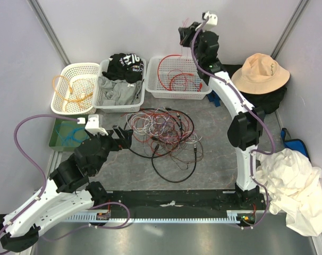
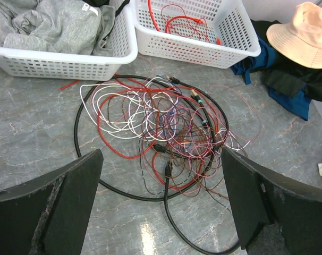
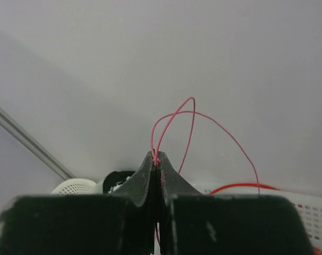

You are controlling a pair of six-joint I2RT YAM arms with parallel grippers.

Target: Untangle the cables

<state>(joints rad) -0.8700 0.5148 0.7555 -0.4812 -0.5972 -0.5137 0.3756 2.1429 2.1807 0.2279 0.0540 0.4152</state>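
While the right gripper (image 3: 156,158) is clenched on a thin pink wire (image 3: 192,114) above the right basket (image 1: 177,94), its strands loop up above the fingertips; the cables (image 1: 161,133) lie heaped roundish on the table (image 1: 214,164), without a clear long axis; the left gripper (image 2: 161,159) gapes wide, facing them.

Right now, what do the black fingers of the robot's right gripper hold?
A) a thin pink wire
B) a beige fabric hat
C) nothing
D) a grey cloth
A: the right wrist view shows the right gripper shut on a thin pink wire looping above its tips.
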